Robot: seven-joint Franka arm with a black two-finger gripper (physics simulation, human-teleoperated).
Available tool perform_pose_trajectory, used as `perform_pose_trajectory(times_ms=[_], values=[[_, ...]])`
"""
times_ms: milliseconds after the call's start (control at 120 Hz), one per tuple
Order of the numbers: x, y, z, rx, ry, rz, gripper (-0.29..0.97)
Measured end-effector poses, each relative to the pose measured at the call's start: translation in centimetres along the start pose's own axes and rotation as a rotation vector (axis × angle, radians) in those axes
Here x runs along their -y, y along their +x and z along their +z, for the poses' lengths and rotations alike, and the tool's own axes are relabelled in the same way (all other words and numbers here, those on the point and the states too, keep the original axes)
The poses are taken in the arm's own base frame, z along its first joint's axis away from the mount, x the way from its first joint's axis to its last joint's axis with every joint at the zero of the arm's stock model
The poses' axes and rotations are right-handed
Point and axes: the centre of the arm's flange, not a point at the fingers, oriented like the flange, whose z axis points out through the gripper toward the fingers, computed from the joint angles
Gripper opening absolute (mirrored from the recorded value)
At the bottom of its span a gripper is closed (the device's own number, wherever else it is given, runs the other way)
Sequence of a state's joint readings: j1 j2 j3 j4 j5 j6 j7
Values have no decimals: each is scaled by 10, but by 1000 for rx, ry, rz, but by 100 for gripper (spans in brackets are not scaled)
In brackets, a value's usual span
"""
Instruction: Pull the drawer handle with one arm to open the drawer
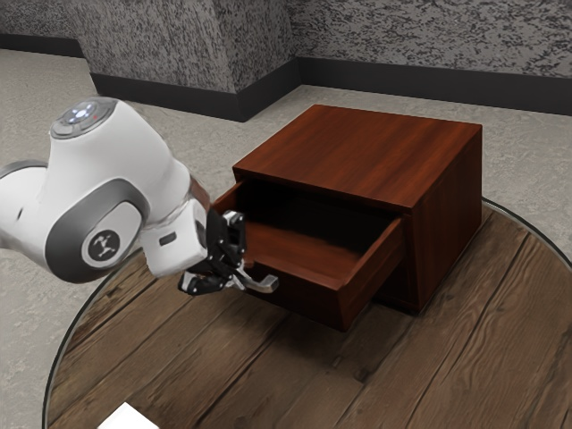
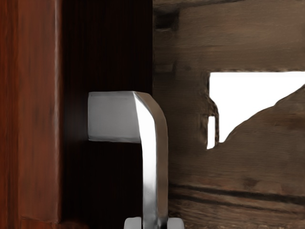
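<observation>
A round table (image 1: 447, 357) of dark, weathered planks with open grain and a thin dark rim carries the scene. On it stands a boxy cabinet (image 1: 375, 152) in smooth, reddish-brown polished wood with square edges. The white Franka arm (image 1: 98, 206), glossy with grey joint caps, reaches in from the exterior view's left.

The cabinet's drawer (image 1: 304, 255) already stands well out of its opening. Its shallow tray and plain inner floor are exposed, so most of the pull looks done. Judging by the shadowed gap behind the tray, only the last of the travel, if any, is left, followed by letting go.

The black gripper (image 1: 234, 279) sits at the drawer's front, low over the table, and is clenched on the drawer handle (image 1: 262, 283). In the wrist view, two pale pads (image 2: 132, 223) press the bar from either side. The handle (image 2: 152, 157) is a flat strip of brushed, silvery metal, bent in a smooth, rounded curve out from the dark drawer face.

A flat white piece (image 1: 130, 418), possibly a sheet of paper, lies on the planks near the table's edge, well apart from the cabinet.
</observation>
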State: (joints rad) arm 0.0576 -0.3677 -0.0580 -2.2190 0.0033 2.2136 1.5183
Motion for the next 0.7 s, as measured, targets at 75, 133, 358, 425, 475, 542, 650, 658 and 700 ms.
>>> perform_pose_trajectory(times_ms=[75,133,358,425,475,542,650,658,700], values=[[-10,-5,1,0,-6,-5,-10],[-16,-6,-1,0,-6,-4,-10],[-37,-5,-12,-6,9,-3,1],[-36,-2,-25,-10,32,2,1],[-26,2,-60,-14,86,7,-6],[0,13,-149,-27,196,19,-8],[42,-15,-234,-11,137,-114,11],[44,-21,-233,-8,121,-136,13],[48,-43,-226,4,40,-232,23]])
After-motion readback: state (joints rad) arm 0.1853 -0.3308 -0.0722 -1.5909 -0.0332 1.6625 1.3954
